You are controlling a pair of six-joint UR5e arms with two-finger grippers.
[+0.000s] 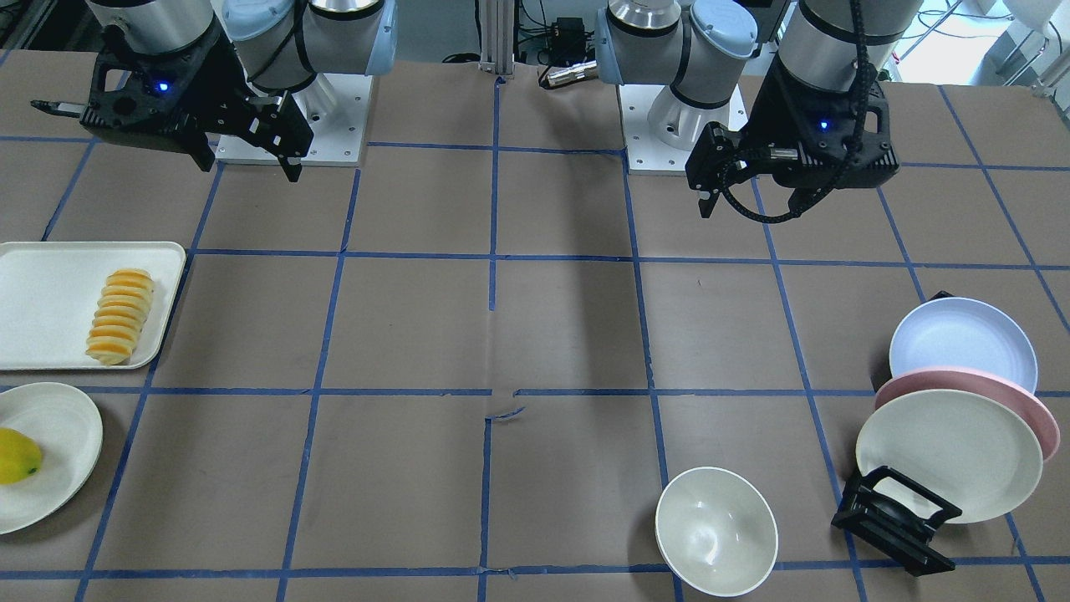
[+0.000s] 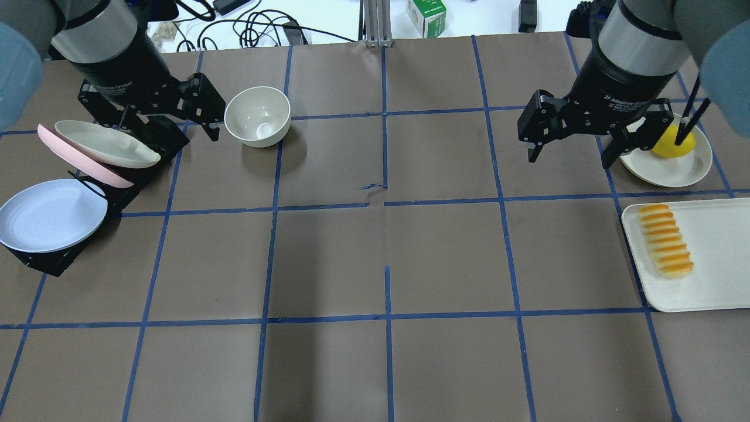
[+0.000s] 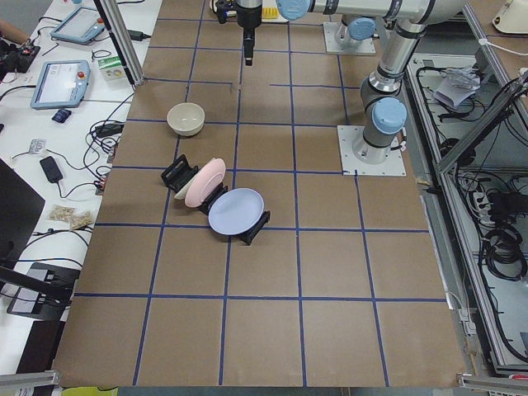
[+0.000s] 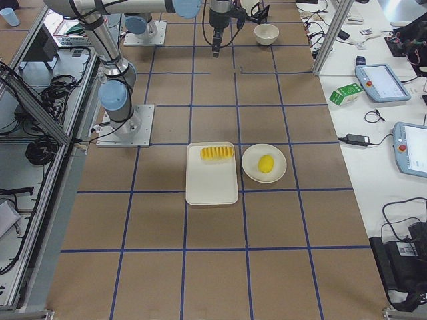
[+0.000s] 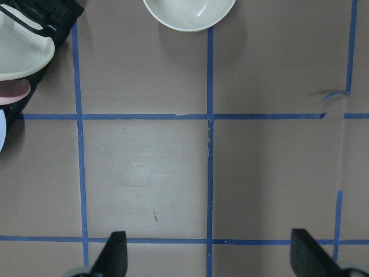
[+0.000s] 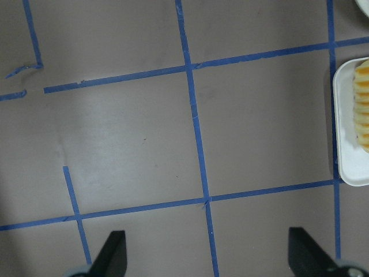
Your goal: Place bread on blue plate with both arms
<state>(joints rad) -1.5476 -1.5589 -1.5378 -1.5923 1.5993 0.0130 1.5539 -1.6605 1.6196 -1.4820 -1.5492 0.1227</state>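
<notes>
The bread (image 2: 666,241) is lying flat on the white tray (image 2: 723,275) at the robot's right end of the worktop (image 2: 387,258), along the tray's inner edge and well apart from the blue plate (image 2: 50,214). That plate is standing tilted in a black rack (image 2: 44,264) at the far left end. It is taking the slot nearest the robot, with the pink plate (image 2: 88,167) and the cream plate (image 2: 105,143) leaning just beyond it.

The left arm (image 2: 111,53) is hanging above the open worktop beside the rack and the right arm (image 2: 636,47) is hovering beside the fruit dish (image 2: 668,173). Both pairs of jaws are standing wide apart and holding nothing.

The loaf is looking like a light, fairly stiff toy, and its ribs are likely giving the jaws some bite. Closing across its narrow width near the middle slices is probably the safest hold, since an end grip is risking a swing. The plate is looking thin, light and smooth, so pinching its raised upper rim seems best, then drawing it up along the slot.

The tray's raised lip is sitting just beside the loaf, leaving little room for the inner jaw. The pink plate is crowding the blue one's far side. The bowl (image 2: 258,116) is standing near the left arm. Between rack and tray the worktop is offering broad room for a meeting point.
</notes>
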